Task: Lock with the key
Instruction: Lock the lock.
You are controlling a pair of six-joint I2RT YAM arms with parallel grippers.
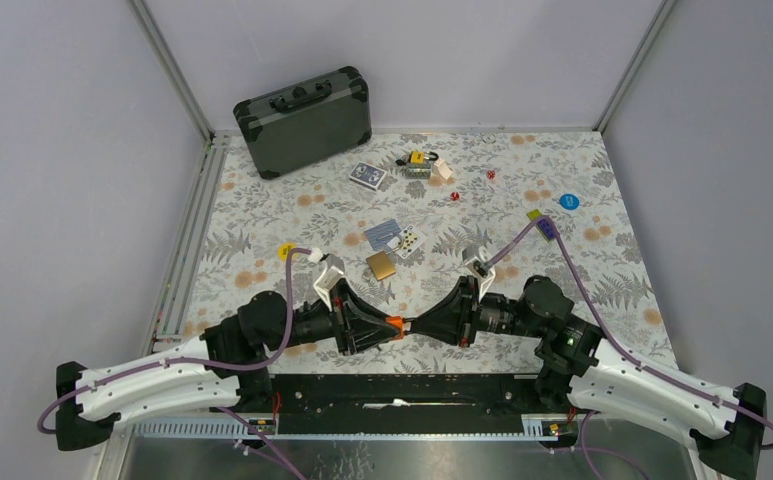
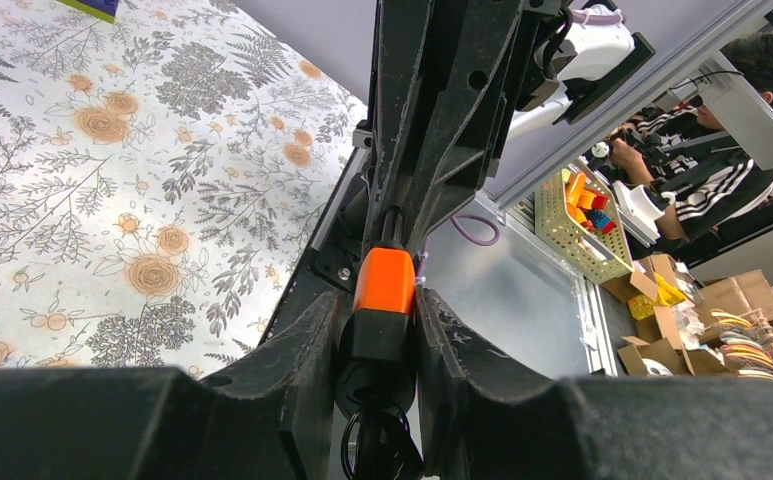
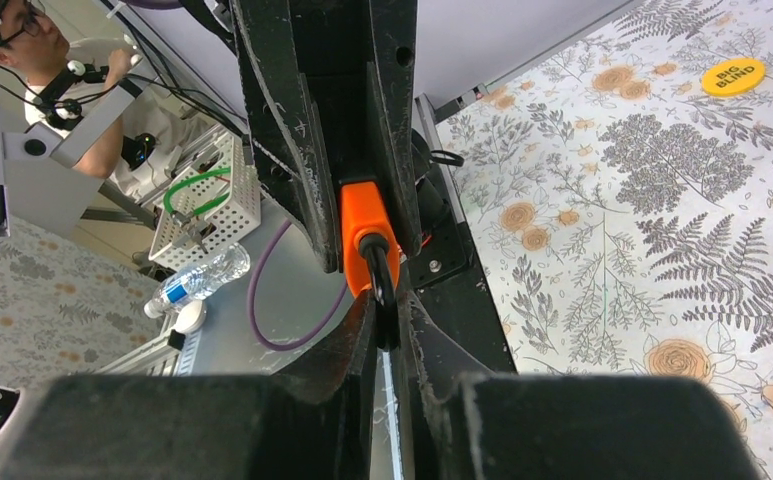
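Note:
A small padlock (image 1: pixel 394 322) with an orange top and black lower body hangs in the air between the two arms, above the table's near edge. My left gripper (image 1: pixel 386 325) is shut on its body; in the left wrist view my left gripper (image 2: pixel 382 315) clamps the padlock (image 2: pixel 384 290), and a black key ring (image 2: pixel 370 445) hangs from its black end. My right gripper (image 1: pixel 420 325) meets it from the right. In the right wrist view my right gripper (image 3: pixel 390 315) is shut on the black shackle loop (image 3: pixel 382 285) coming out of the orange end (image 3: pixel 360 225).
A black case (image 1: pixel 304 120) stands at the back left. A second padlock with a tag (image 1: pixel 419 160), card decks (image 1: pixel 368 176), a gold padlock (image 1: pixel 381 265), red dice (image 1: pixel 454 196), a blue chip (image 1: pixel 568 201) and a yellow chip (image 1: pixel 286 250) lie on the floral cloth.

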